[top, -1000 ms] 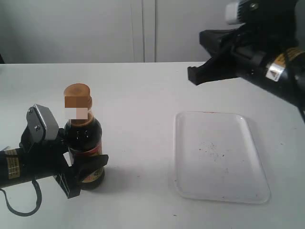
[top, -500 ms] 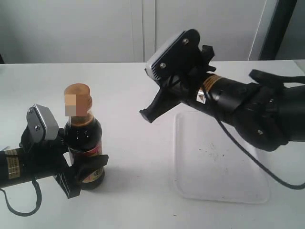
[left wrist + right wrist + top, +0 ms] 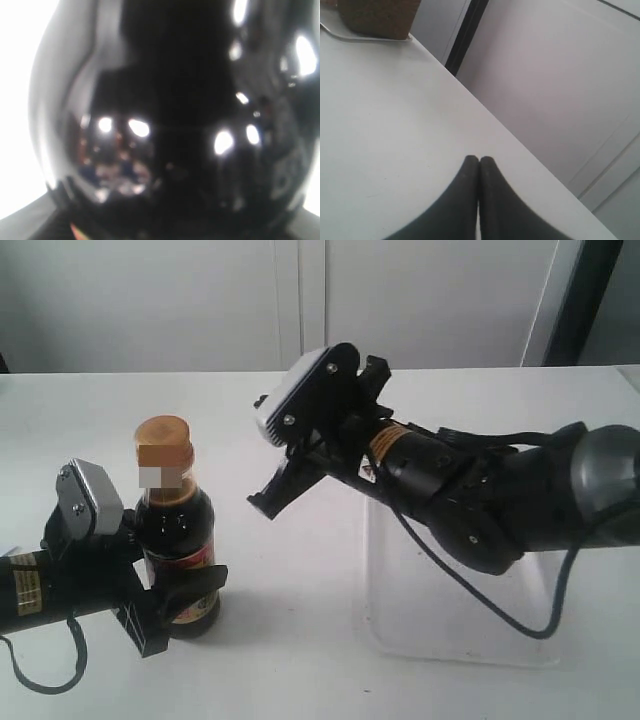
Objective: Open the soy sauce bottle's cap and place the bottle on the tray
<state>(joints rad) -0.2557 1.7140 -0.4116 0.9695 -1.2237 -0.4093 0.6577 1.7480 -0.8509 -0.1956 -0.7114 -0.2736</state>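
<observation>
The soy sauce bottle (image 3: 178, 540) stands upright on the white table at the left, its golden-brown cap (image 3: 163, 438) closed on top. My left gripper (image 3: 175, 605) is shut on the bottle's lower body. In the left wrist view the dark glass of the bottle (image 3: 170, 125) fills the picture and hides the fingers. My right gripper (image 3: 262, 506) hangs above the table between bottle and tray, pointing down-left toward the bottle, shut with nothing in it (image 3: 479, 161). The white tray (image 3: 460, 630) lies at the right, partly behind the right arm.
A brown box-like object (image 3: 377, 17) sits at the far table edge in the right wrist view. A grey wall with panel seams stands behind the table (image 3: 300, 420).
The right arm has swung in from the upper right, leftward and down, and its gripper now hangs much closer to the bottle. The left gripper and bottle have not moved.
</observation>
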